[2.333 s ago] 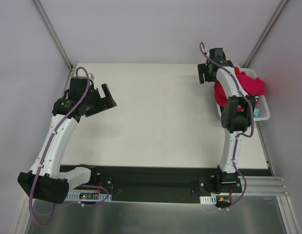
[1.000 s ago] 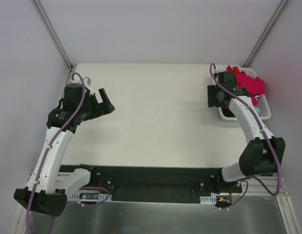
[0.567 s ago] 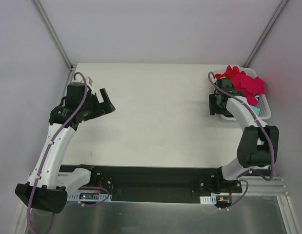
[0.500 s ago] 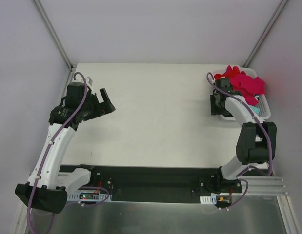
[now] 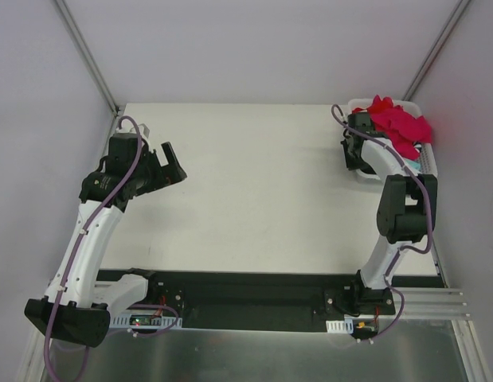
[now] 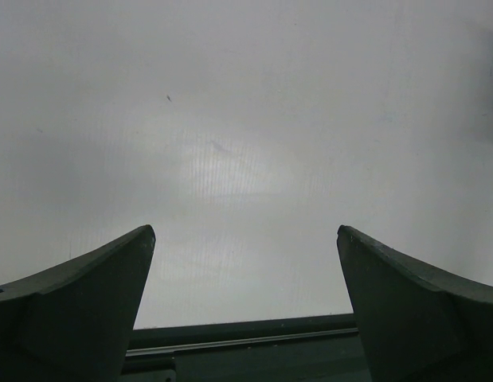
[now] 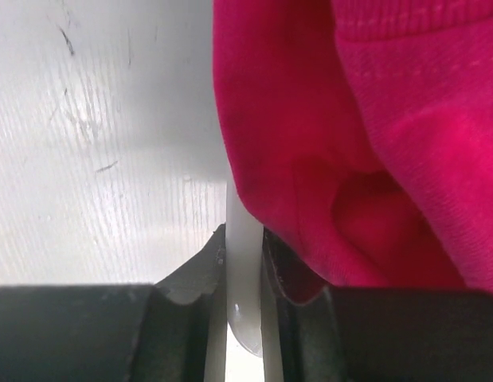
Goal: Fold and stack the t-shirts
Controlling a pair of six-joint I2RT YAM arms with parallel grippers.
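Note:
A heap of t-shirts (image 5: 397,125), magenta-pink and red, fills the white slotted basket (image 5: 362,180) at the table's far right corner. A bit of teal cloth (image 5: 421,165) shows under them. My right gripper (image 5: 354,151) sits at the basket's left wall. In the right wrist view this gripper (image 7: 244,256) is shut on the thin white basket wall (image 7: 243,223), and the magenta shirt (image 7: 373,135) hangs over the right jaw. My left gripper (image 5: 168,163) hovers open over the table's left side, and its wrist view shows the gripper (image 6: 244,232) with only bare table between the fingers.
The white table (image 5: 254,183) spreads between the two arms. Grey enclosure walls and metal frame posts (image 5: 87,52) border it. The black base rail (image 5: 246,290) runs along the near edge.
My right gripper has closed onto the basket's left wall after moving toward the near side. The basket has shifted slightly toward the far edge. The left arm has stayed put.

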